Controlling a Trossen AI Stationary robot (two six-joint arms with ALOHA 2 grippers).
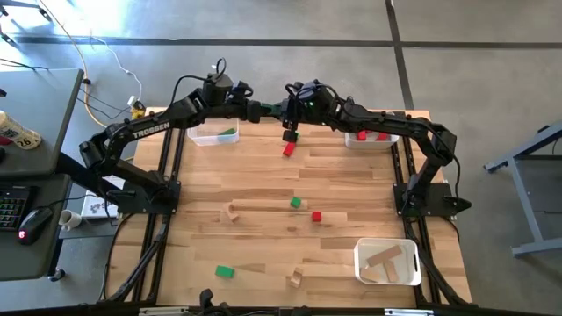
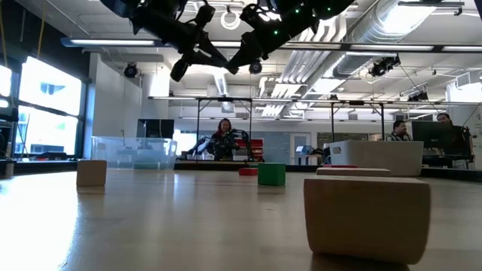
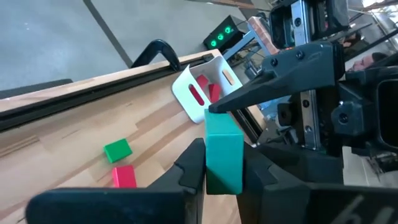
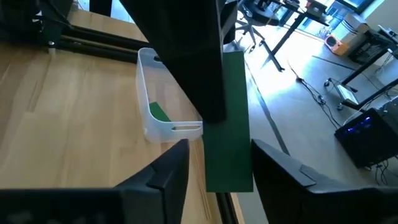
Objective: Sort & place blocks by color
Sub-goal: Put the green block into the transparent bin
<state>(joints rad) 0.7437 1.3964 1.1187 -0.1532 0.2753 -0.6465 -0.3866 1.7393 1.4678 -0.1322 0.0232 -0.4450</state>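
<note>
Both arms meet above the far middle of the bench, where a green bar is passing from one gripper to the other in mid-air. The left gripper has its jaws closed tight on the lower part of the bar, gripping it on two opposite faces, while the right gripper stands with its jaws parted on either side of the bar, seemingly clear of it, so the bar appears to hang from the left arm alone. To do this well, the right arm should back straight off along the bar's length rather than sideways, so a jaw does not knock the bar crooked in the left grip. The left arm should wait until the other gripper is well clear, then carry the bar to the bin with green in it, which sits at the far left edge just beside that arm. It should lower the bar inside the rim before opening, since a long piece dropped from height could tip over the wall. Loose pieces wait on the bench: a red block below the grippers, a green cube, another red cube, a green block and some plain wooden ones.
</note>
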